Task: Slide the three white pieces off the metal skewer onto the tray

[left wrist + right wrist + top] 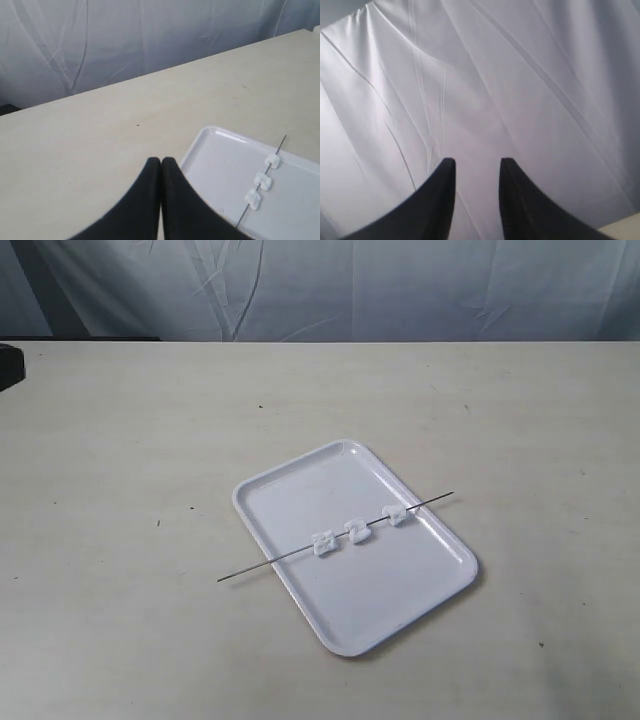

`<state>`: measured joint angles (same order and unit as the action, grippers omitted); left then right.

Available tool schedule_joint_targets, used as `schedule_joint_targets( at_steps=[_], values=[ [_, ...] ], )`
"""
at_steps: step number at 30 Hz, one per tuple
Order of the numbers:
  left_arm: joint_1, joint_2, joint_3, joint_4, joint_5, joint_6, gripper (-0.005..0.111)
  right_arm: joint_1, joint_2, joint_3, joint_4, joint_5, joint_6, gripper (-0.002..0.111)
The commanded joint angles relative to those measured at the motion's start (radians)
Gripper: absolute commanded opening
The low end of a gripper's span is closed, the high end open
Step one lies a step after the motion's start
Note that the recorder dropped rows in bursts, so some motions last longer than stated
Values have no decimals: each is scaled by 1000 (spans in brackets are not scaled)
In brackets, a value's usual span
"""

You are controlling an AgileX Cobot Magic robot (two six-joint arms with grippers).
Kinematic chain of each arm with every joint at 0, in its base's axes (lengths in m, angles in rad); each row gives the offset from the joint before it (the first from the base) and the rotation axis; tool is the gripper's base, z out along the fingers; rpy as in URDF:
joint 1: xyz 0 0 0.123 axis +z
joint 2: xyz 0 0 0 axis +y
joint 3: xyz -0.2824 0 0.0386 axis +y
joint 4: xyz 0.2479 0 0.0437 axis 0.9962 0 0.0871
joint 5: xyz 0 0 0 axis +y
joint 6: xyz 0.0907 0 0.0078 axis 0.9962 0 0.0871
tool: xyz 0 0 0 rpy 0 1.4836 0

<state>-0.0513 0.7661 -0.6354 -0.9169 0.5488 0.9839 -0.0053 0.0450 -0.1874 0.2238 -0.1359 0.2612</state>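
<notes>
One tray [310, 495] lies right of the surface's [120, 440] middle, toward its near edge. One metal skewer [270, 561] rests across both long rims, with three white pieces [357, 530] threaded on it. The left fingers [150, 182] are pressed together; the right fingers [445, 182] are apart and empty.

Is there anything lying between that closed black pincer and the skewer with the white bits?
Nothing visible does. From the left pincer, only bare table and a stretch of tray lie before the skewer. The three white pieces on it sit over the tray, where they must land.
</notes>
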Motion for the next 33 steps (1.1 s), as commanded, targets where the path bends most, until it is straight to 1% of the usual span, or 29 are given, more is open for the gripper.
schedule_joint_targets(
  at_steps=[1,2,4,5,7,9,11,13,15,18,22,26,30,33],
  values=[
    [-2,177,-88,-41,194,0,0,-5,130,-151,-115,262,-16,30],
    [-2,231,-112,-38,266,1,0,-5,162,-176,-115,309,-52,30],
    [-2,320,-145,-21,362,1,0,-3,242,-230,-94,376,-136,30],
    [-2,362,-157,-16,391,1,0,-3,271,-257,-70,398,-165,30],
    [-14,434,-174,8,394,6,0,14,339,-304,0,454,-250,30],
    [-43,487,-183,31,361,6,0,32,404,-339,79,515,-326,30],
    [-96,541,-190,37,313,33,2,47,461,-359,149,571,-398,30],
    [-166,591,-203,51,286,77,8,60,520,-366,209,615,-465,30],
    [-239,646,-224,86,256,77,16,65,563,-366,246,645,-508,30],
    [-329,723,-253,104,199,52,24,65,620,-366,255,673,-550,30],
    [-412,815,-286,127,95,37,25,65,660,-366,255,690,-561,30],
    [-456,929,-333,145,65,34,25,65,670,-366,255,690,-563,30],
    [-461,1033,-381,236,61,-34,25,65,670,-366,260,702,-563,30],
    [-469,1088,-404,245,63,-43,25,65,670,-366,275,708,-566,30]
  ],
)
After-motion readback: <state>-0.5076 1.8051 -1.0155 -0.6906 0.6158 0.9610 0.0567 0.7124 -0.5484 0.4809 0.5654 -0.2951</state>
